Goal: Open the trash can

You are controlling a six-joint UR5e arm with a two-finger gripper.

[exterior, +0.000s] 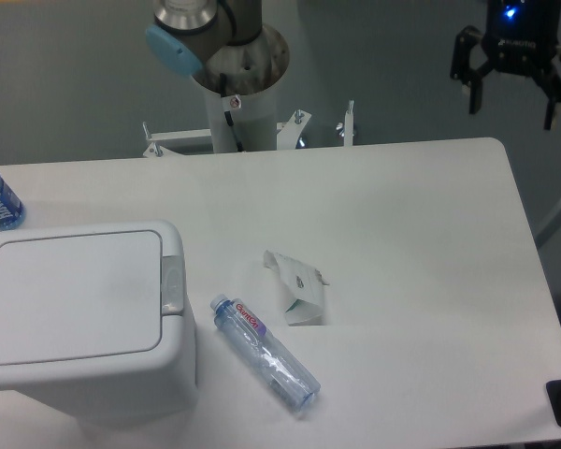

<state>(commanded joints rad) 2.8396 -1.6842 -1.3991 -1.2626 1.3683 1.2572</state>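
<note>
Trash can (79,313), lid closed, sits bench-left; tool (512,105), fingers spread and empty, hangs well apart at far right; bottle (265,354) and crumpled carton (297,289) between.

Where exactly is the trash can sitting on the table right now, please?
The trash can stands at the table's near-left corner in the camera view, lid shut, with the lying clear bottle just to its right.

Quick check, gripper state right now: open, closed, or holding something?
Gripper: open and empty, fingers spread, up beyond the table's far right corner, far from the trash can.
</note>
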